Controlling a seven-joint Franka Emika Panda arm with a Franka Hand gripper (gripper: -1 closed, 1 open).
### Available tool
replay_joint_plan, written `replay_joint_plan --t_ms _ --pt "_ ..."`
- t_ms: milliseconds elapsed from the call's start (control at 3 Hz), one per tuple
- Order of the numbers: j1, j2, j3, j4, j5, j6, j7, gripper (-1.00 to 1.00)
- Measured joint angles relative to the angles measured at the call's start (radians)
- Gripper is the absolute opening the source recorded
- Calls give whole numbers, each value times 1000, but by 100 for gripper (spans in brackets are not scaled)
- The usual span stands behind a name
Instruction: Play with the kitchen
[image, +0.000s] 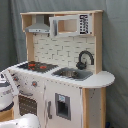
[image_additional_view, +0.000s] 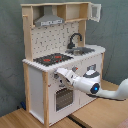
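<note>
My pincer sits at the front face of the kitchen, right at the strip under the stove where the knobs are, and in the second exterior view my white fingers press in against that front panel; whether they are parted or closed on anything I cannot tell, since they blend into the white wood. Behind my pincer, toward the second exterior view's right, my wrist and its blue-ringed joint stretch back off the kitchen. Just below my pincer is the oven door with its dark window. Just above it lies the black stove with 2 red burners, and farther along the counter the sink and the black faucet. Higher and farther still hangs the grey hood. The first exterior view shows what the other does not: the microwave door with its keypad and the dispenser panel on the lower cabinet, while only a white part of my arm shows there, at the first exterior view's left edge.
</note>
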Motion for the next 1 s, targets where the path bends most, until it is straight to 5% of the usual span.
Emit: replay_joint_plan --t_ms 333,667,1000 --pt "-6 0 -6 9 0 -16 28 100" --pt "-6 0 -6 9 0 -16 29 -100" --pt "-7 1 -16 19 -4 -15 -110 -100"
